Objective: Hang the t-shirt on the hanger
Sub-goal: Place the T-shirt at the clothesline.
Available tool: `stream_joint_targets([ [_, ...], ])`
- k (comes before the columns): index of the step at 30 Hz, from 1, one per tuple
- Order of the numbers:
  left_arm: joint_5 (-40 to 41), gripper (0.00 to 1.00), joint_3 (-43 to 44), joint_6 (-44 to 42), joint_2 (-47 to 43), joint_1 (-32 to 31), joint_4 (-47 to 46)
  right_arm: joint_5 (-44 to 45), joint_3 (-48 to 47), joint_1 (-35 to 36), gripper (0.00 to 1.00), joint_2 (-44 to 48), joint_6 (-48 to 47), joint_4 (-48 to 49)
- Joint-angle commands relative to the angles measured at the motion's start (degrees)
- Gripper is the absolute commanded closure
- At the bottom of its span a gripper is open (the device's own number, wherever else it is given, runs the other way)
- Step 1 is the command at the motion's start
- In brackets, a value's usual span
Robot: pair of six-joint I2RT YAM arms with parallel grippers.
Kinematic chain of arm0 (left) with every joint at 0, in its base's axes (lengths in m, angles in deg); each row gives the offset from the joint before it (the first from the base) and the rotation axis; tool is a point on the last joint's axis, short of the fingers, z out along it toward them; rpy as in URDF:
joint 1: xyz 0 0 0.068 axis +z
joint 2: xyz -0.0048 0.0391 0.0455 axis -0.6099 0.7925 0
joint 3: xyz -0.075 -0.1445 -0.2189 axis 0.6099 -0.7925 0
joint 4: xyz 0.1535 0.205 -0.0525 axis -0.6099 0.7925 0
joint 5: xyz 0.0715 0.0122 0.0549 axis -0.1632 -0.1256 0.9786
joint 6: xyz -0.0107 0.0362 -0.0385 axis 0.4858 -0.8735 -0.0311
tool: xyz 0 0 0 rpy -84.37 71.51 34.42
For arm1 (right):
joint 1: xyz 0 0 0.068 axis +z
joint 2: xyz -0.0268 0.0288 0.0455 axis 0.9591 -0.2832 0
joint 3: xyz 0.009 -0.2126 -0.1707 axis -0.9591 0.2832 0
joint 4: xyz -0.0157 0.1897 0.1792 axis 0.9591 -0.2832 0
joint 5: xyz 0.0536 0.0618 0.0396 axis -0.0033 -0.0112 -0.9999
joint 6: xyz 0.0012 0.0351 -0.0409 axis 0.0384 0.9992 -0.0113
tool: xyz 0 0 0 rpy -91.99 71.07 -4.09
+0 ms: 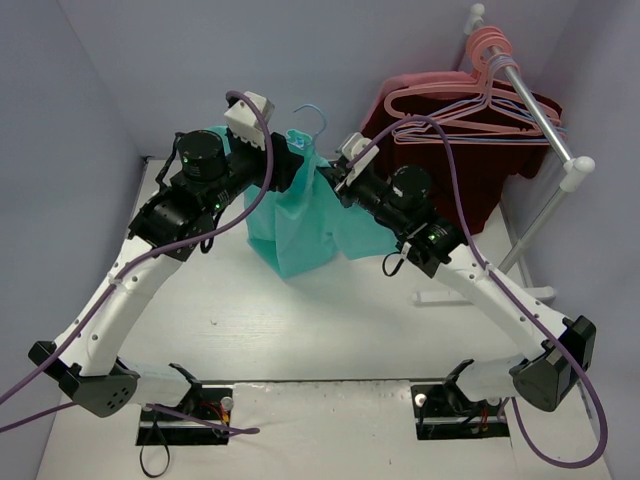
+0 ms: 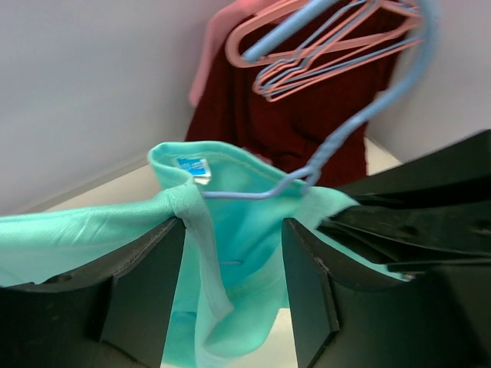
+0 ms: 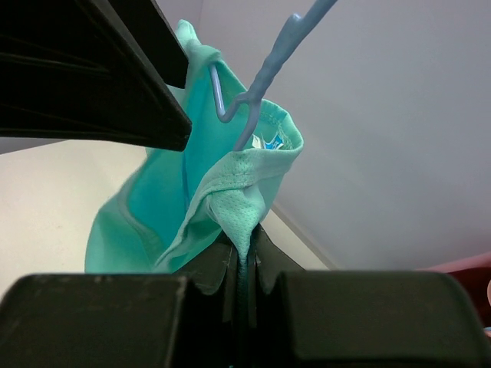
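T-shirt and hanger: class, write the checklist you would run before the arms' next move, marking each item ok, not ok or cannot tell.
1. Hook of the hanger out through the collar of the t-shirt: ok.
2. Right end effector shut on t-shirt fabric: ok.
3. Left end effector open: ok.
4. Left fingers free of fabric: not ok, cloth lies against one.
5. Both shoulders seated on hanger: cannot tell.

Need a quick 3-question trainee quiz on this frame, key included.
1. True or false: the hanger hook sticks out of the t-shirt collar.
2. Which one pinches the t-shirt? A the left gripper, B the right gripper.
3. What hangs on the rack behind?
Key: 1 true; 2 B; 3 pink hangers and a maroon garment.
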Motion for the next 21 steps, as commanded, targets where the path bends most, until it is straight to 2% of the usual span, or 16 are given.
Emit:
stream_joint_targets([
  [1, -8.5, 0.51, 2.8, 0.2, -2.3, -0.3, -7.1, -0.2, -1.9, 0.3, 1.00, 0.0, -0.1, 8.0],
  [8, -10.9, 0.51, 0.5, 2.9, -2.1, -0.3, -13.9, -0.5, -1.7, 0.3, 1.00, -0.4, 0.1, 8.0],
  [17, -9.7, 0.52, 2.2, 1.4, 2.5, -0.4, -15.7, -1.4, -2.0, 0.4, 1.00, -0.8, 0.9, 8.1],
  [21, -9.3, 0.58, 2.4, 1.0, 3.9, -0.6, -16.6, -1.4, -2.2, 0.4, 1.00, -0.9, 0.9, 8.0],
])
